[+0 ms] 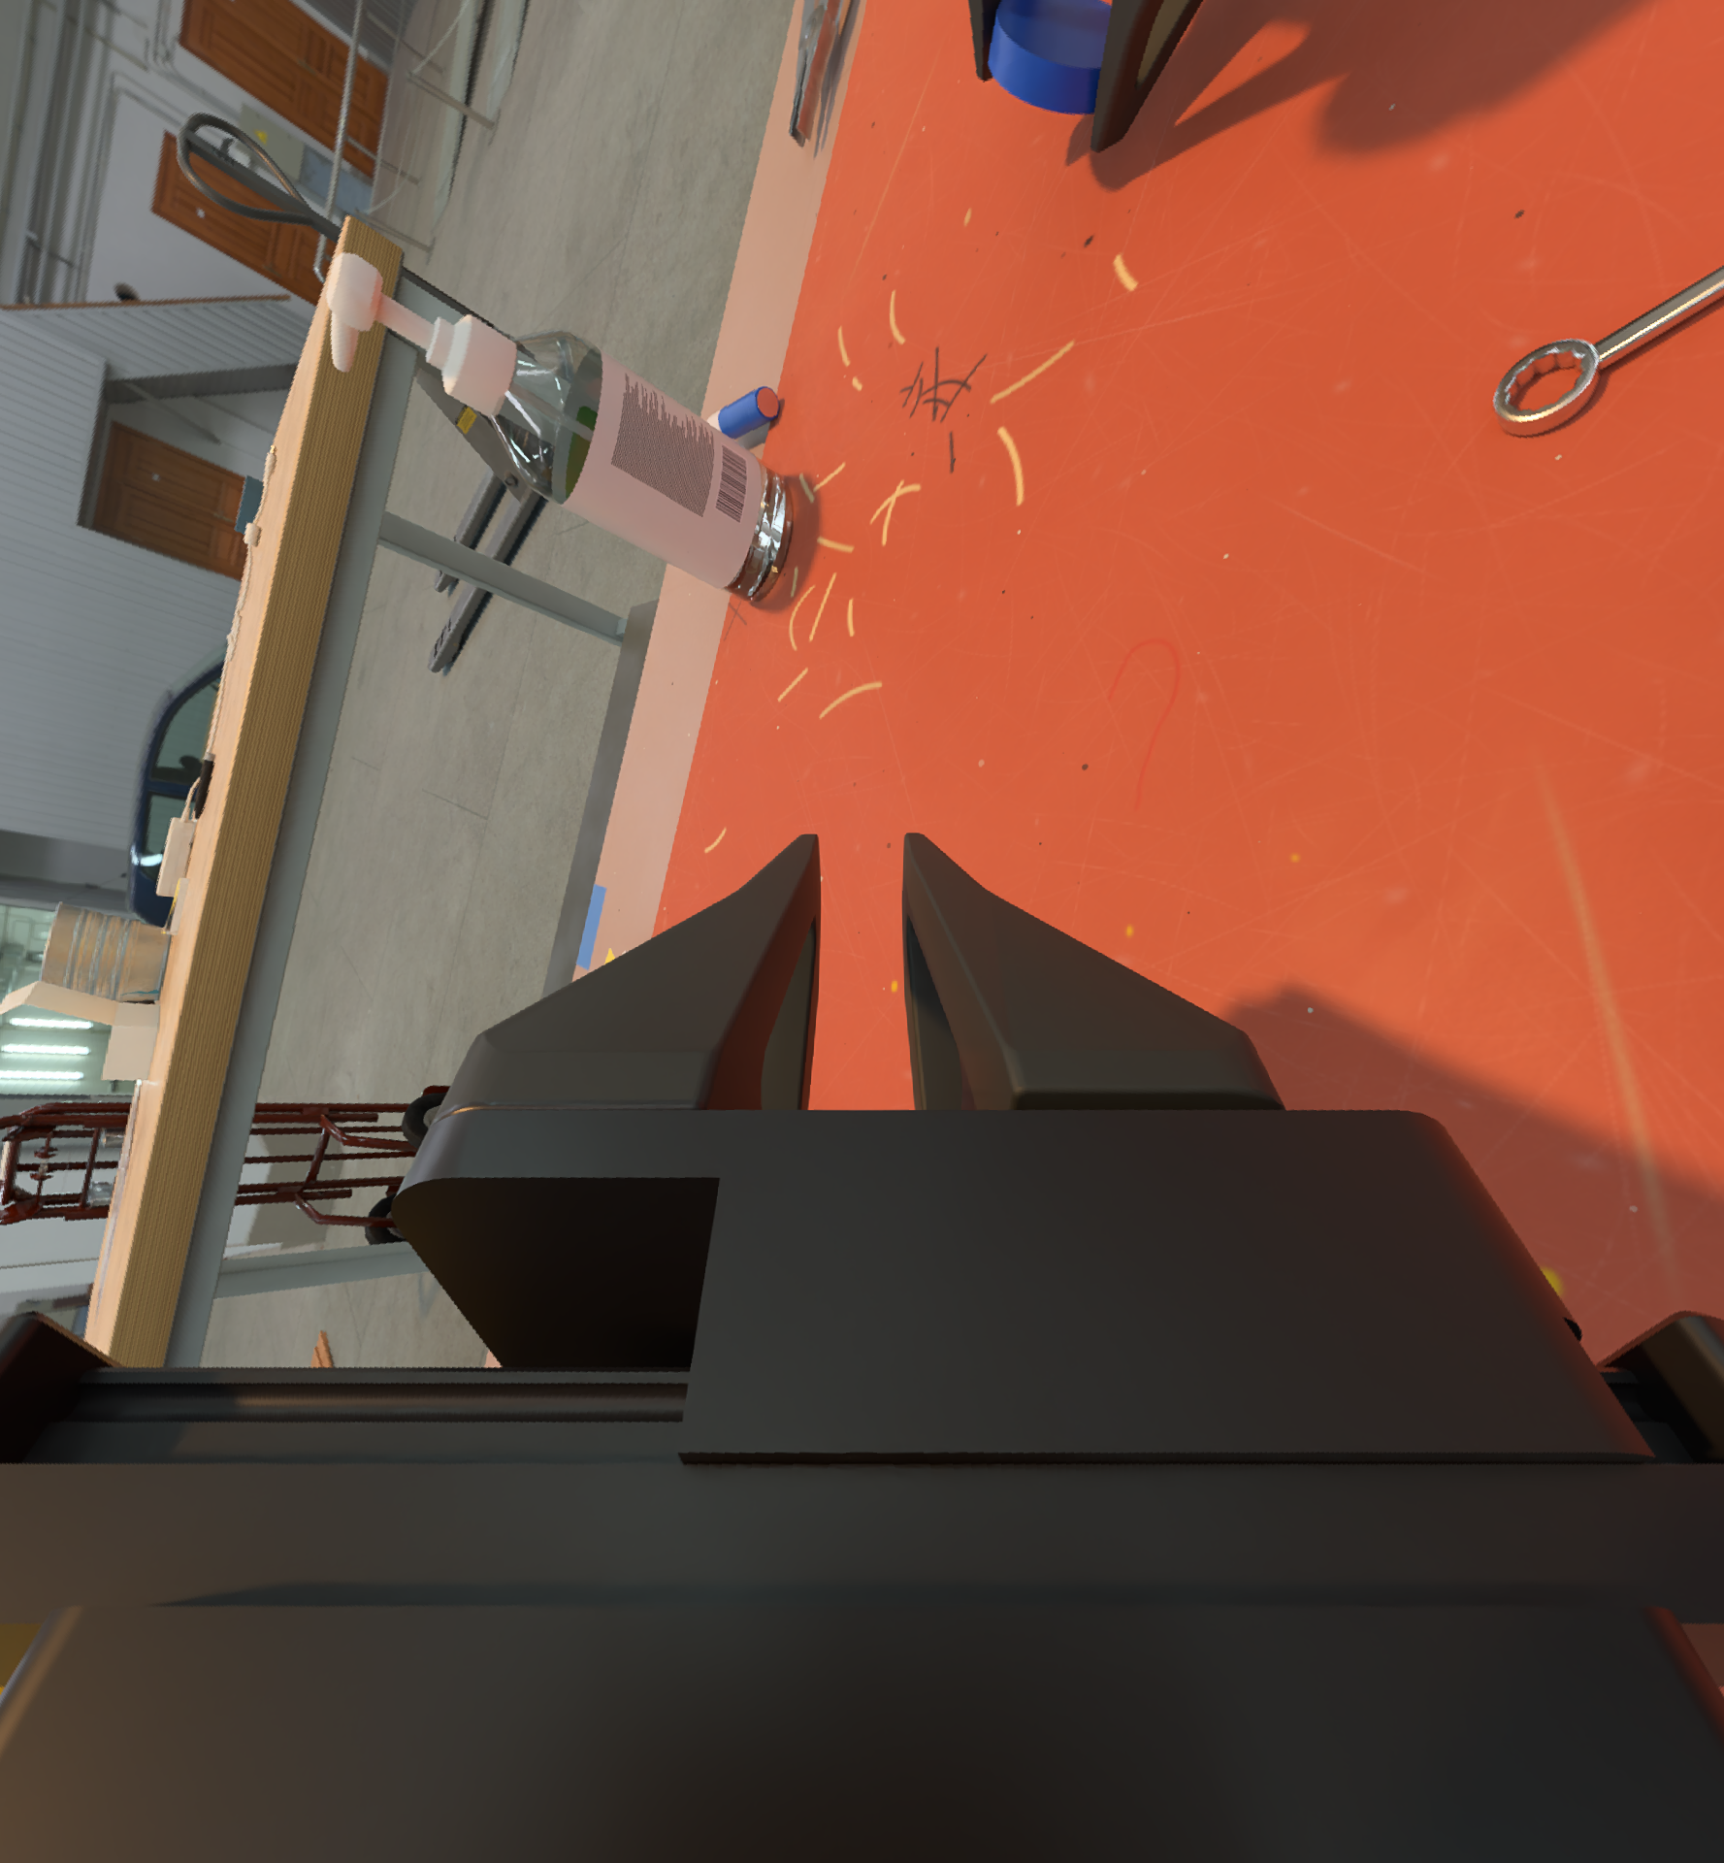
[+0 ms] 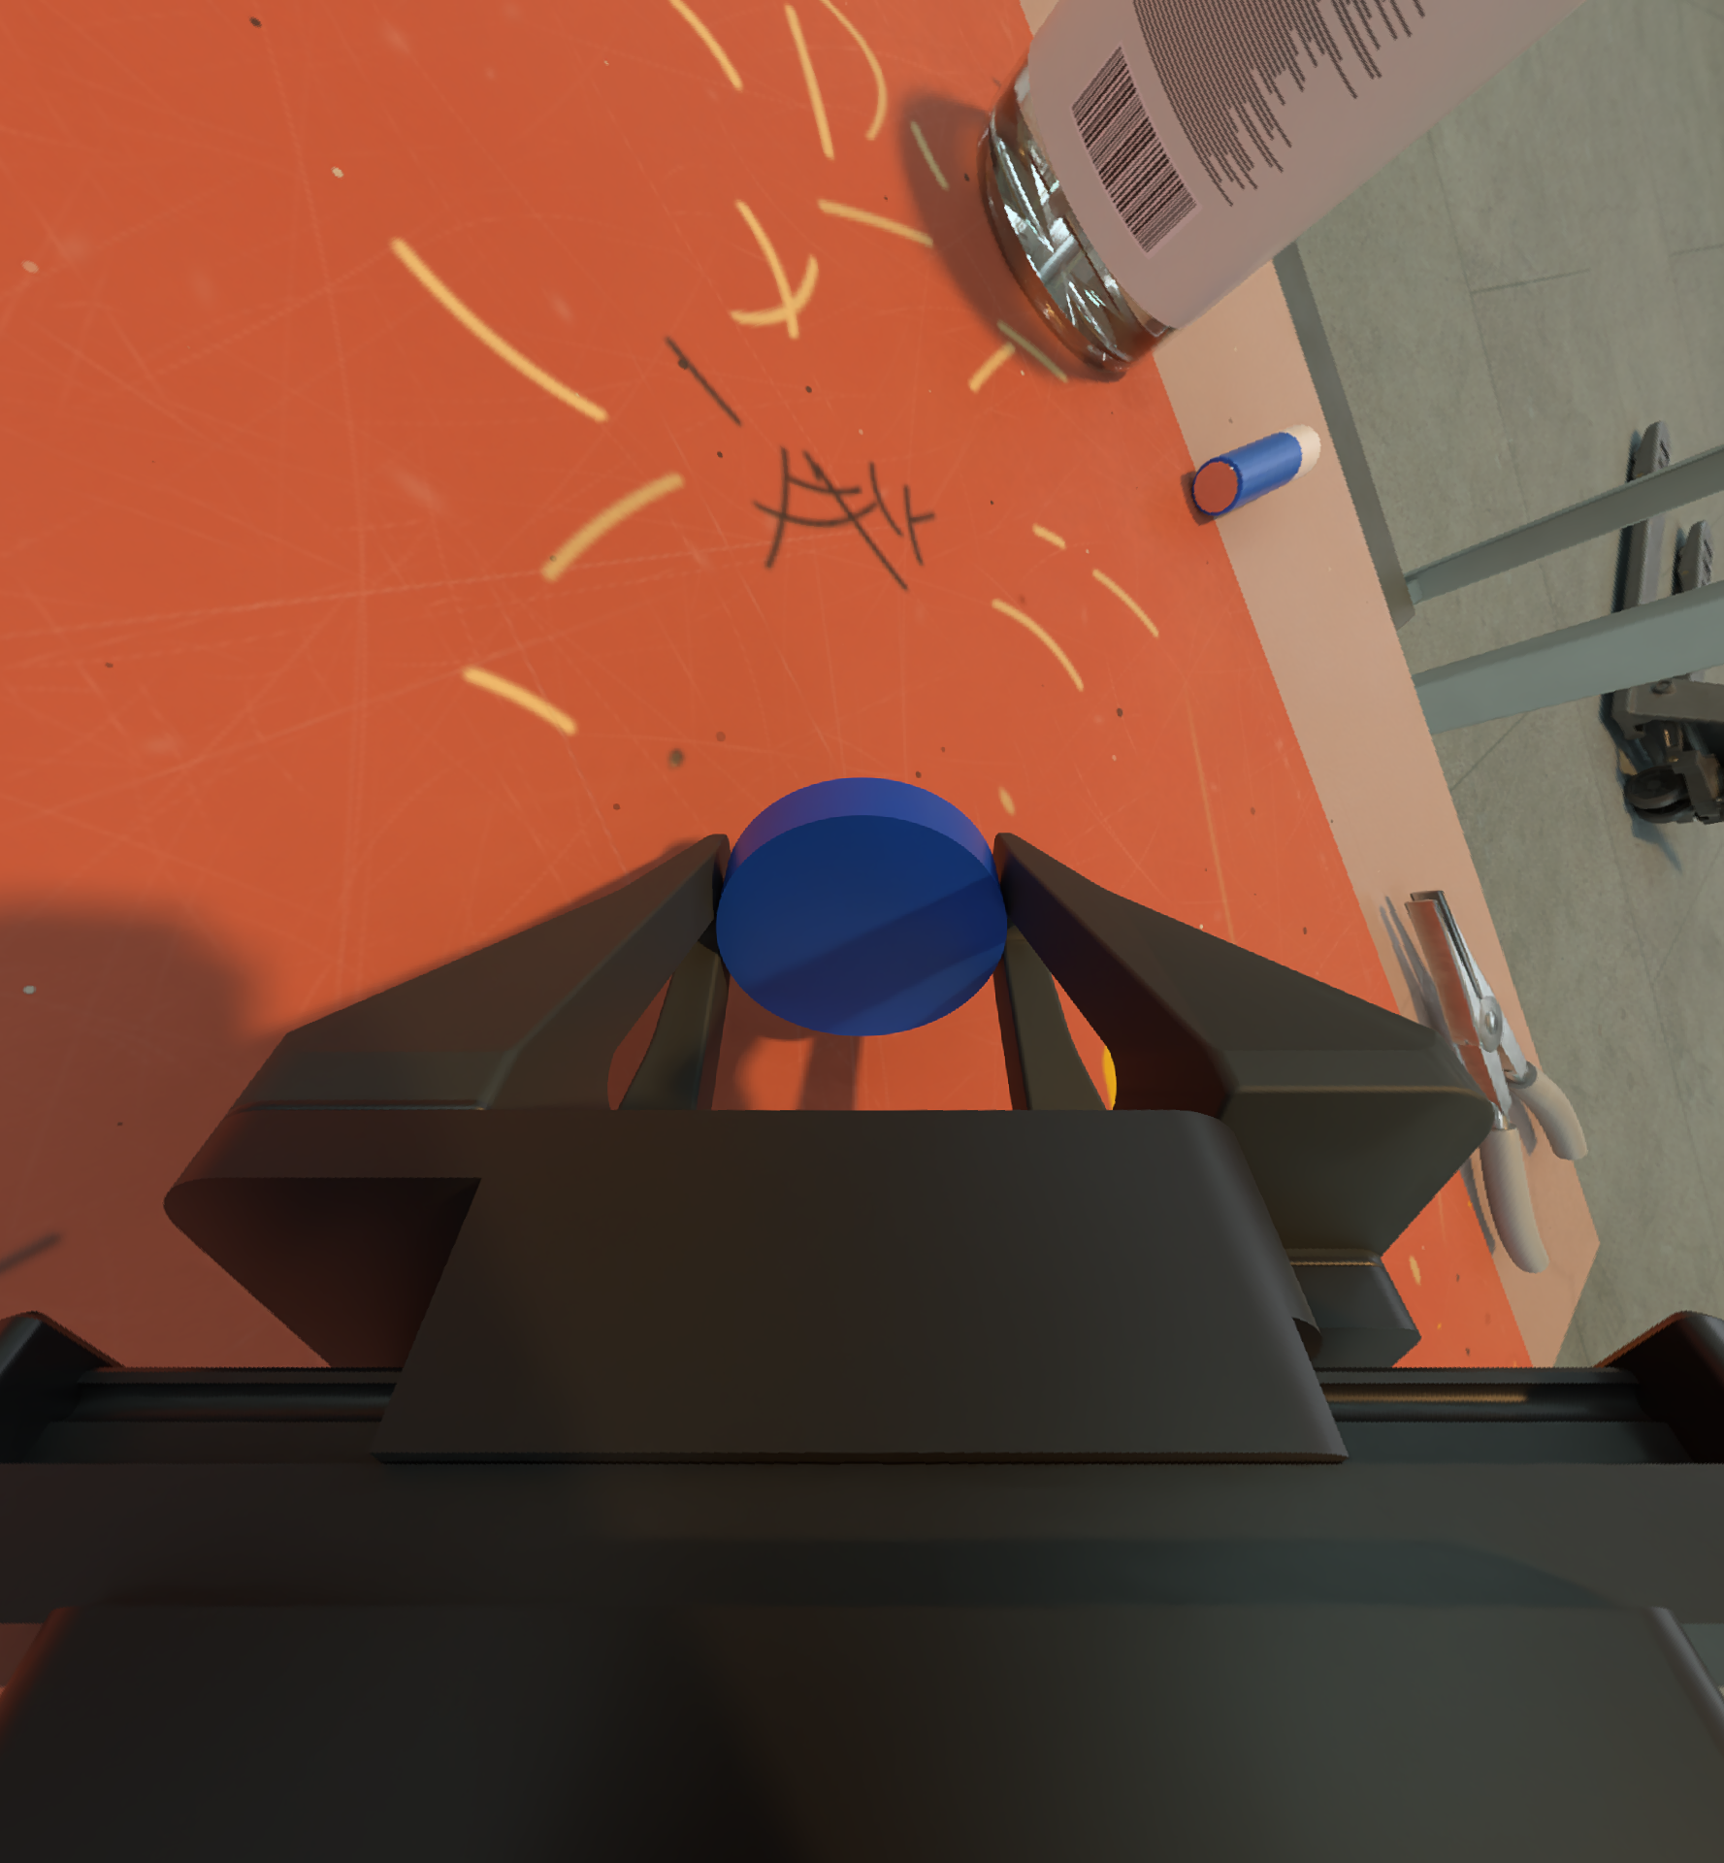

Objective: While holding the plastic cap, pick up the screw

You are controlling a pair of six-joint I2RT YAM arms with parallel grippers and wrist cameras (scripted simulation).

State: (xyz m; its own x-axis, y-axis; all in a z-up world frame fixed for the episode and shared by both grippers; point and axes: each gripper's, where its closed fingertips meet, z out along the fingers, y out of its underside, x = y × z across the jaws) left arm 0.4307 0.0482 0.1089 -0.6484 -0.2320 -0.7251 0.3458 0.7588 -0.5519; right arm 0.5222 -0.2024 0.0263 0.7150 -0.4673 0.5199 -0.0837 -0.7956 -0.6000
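Note:
My right gripper [image 2: 860,857] is shut on the blue plastic cap [image 2: 857,907], a round disc held by its rim a little above the orange table mat [image 2: 233,504]. The left wrist view shows the same gripper and cap [image 1: 1044,55] at its top edge. My left gripper [image 1: 860,842] hangs over the mat near its left edge with its jaws almost together. Only a narrow slit of mat shows between them and nothing is held. No screw shows in either view.
A pump bottle [image 1: 656,454] stands at the mat's edge, with a small blue cylinder with a red end [image 1: 749,411] beside it. A steel ring wrench [image 1: 1583,363] lies to the right. Pliers [image 2: 1487,1069] lie at the table's edge.

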